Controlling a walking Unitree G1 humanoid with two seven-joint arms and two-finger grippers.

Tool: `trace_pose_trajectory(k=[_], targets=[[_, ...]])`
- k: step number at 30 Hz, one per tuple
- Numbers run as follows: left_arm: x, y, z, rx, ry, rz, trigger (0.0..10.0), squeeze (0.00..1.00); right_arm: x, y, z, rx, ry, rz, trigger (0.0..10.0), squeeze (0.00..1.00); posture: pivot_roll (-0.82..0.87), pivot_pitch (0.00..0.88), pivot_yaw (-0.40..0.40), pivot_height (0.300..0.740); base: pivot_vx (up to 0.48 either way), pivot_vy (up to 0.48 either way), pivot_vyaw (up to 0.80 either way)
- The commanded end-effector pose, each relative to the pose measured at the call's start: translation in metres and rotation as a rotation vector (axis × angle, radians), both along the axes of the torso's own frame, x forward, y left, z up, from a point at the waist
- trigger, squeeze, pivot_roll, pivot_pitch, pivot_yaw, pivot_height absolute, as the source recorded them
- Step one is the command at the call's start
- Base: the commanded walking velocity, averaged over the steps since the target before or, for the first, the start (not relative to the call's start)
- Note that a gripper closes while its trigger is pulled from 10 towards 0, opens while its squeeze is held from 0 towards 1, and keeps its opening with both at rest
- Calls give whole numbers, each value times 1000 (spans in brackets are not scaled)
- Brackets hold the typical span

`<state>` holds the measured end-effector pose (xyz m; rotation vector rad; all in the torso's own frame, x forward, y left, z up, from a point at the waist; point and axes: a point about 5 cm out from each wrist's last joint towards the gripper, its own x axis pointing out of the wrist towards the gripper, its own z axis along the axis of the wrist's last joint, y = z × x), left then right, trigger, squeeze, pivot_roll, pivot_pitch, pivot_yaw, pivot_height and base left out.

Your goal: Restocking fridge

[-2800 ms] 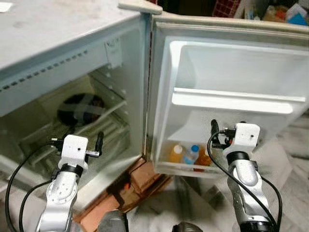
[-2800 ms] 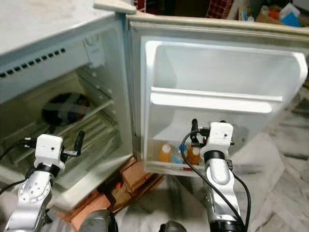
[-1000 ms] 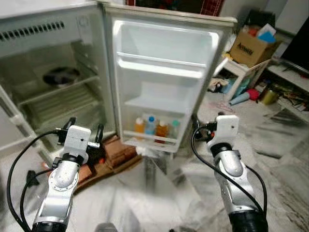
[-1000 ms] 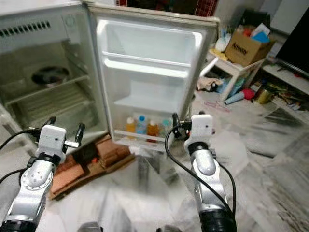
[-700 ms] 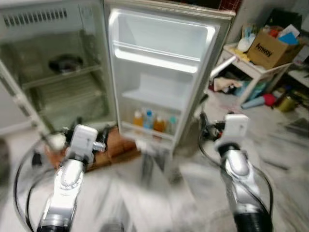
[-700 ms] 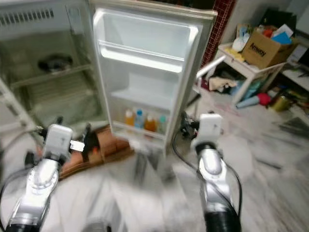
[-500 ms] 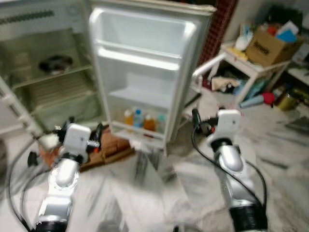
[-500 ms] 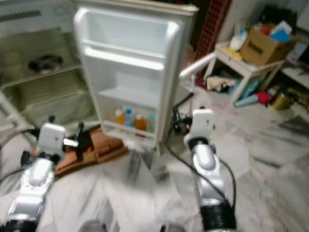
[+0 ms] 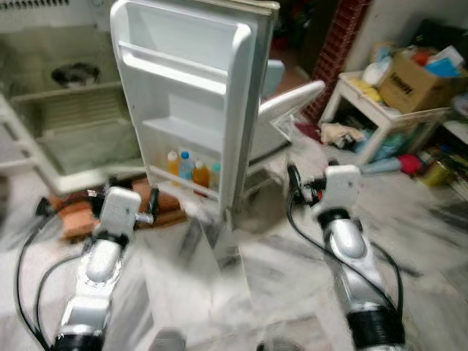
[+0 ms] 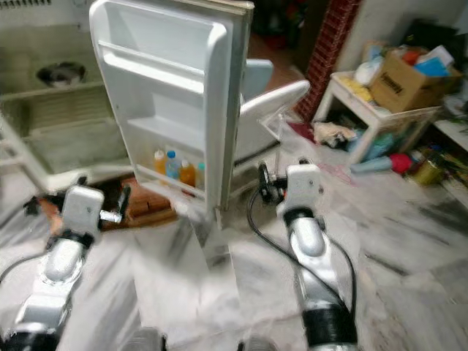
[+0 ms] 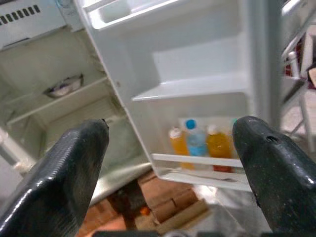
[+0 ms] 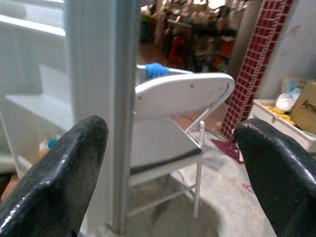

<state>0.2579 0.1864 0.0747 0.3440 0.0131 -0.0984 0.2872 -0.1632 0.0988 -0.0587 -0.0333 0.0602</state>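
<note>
The fridge (image 9: 66, 110) stands open ahead and to the robot's left, its door (image 9: 183, 95) swung wide with the inner racks facing the camera; the head views are blurred; four small bottles (image 9: 190, 168) stand upright in a row on the door's lowest shelf, two orange, one clear with a blue cap, and one greenish at the outer end, which is too blurred to tell more; inside the cabinet a dark round dish (image 9: 73, 73) sits on an upper wire shelf; bricks (image 9: 69, 216) lie on the marble floor (image 9: 256, 270) under the fridge's front edge; the left gripper (image 11: 170, 148) hovers low before the door shelves, its jaws released and spread wide, nothing between them; the right gripper (image 12: 170, 163) hangs beyond the door's outer edge, jaws likewise released and empty, facing a white folding chair (image 12: 177, 103) that stands behind the door; further to the right a low white table (image 9: 380, 117) carries a cardboard box (image 9: 424, 77) among scattered clutter.
</note>
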Motion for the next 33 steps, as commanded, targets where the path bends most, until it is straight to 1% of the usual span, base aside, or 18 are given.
trace_pose_trajectory(k=[1, 4, 6, 8, 9, 11, 15, 24, 33], targets=[[2, 4, 3, 11, -14, 6, 10000, 0, 3, 1, 6, 22, -28, -4, 10000, 0, 46, 8, -39, 740, 0, -416, 706], [2, 4, 3, 10, -13, 7, 10000, 0, 3, 1, 6, 28, -30, -5, 10000, 0, 45, 8, -38, 740, 167, -409, 581], [1, 5, 3, 4, -16, 10, 10000, 0, 3, 0, 6, 59, -27, -16, 10000, 0, 43, 9, -36, 740, 302, -371, 0], [2, 4, 8, -52, -44, 16, 10000, 0, 4, -2, 6, 43, -30, -35, 10000, 0, 41, 9, -35, 740, 0, 0, 0], [2, 4, 10, -64, -58, 23, 10000, 0, 4, -4, 7, 41, -35, -43, 10000, 0, 40, 10, -34, 740, 0, 0, 0], [2, 6, 10, -53, -53, 30, 10000, 0, 4, -7, 8, 42, -39, -49, 10000, 0, 38, 10, -32, 740, 0, 0, 0], [1, 7, 9, -92, -47, 31, 10000, 0, 3, -11, 12, 24, -72, -41, 10000, 0, 37, 11, -32, 740, 0, 0, 0], [1, 6, 11, -92, -58, 20, 10000, 0, 6, -7, 14, 29, -79, -22, 10000, 0, 45, 8, -36, 740, 304, 0, 652], [0, 7, 10, -83, -53, 16, 10000, 0, 4, -4, 12, 45, -78, -24, 10000, 0, 45, 11, -35, 740, 334, 0, 0]])
